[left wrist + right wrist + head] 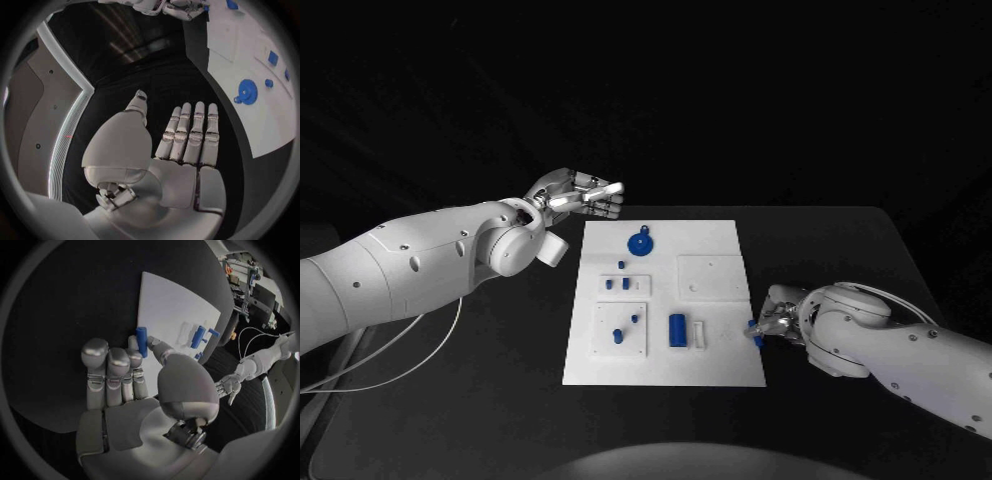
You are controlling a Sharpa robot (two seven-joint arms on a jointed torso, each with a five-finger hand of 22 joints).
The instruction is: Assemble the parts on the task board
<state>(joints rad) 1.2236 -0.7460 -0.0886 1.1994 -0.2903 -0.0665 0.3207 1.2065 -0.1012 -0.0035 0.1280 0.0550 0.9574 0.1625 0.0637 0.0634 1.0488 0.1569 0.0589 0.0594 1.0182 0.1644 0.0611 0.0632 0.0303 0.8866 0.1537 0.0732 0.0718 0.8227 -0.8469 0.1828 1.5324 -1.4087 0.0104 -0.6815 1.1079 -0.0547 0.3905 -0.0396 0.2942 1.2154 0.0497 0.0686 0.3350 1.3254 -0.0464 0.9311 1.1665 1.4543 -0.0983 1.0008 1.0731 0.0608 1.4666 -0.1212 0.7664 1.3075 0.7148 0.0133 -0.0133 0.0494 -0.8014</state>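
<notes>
on the black table [473,380], the right hand [773,318] pinches a small blue peg [142,340] at the task board [718,232] right edge; likely light, stiff, slippery. the left hand [577,195] hovers, fingers spread, empty.

Task board [718,370] — plain white, unpatterned. Counter [848,240] — black, uniform. Round part [640,243], lying cylinder [678,330] and small pegs [626,284]: solid blue. Peg [142,341] at the right hand [122,372]: same blue. Both hands, left hand [187,135] included: silver, darker at the creases. Arms [401,270]: white.
</notes>
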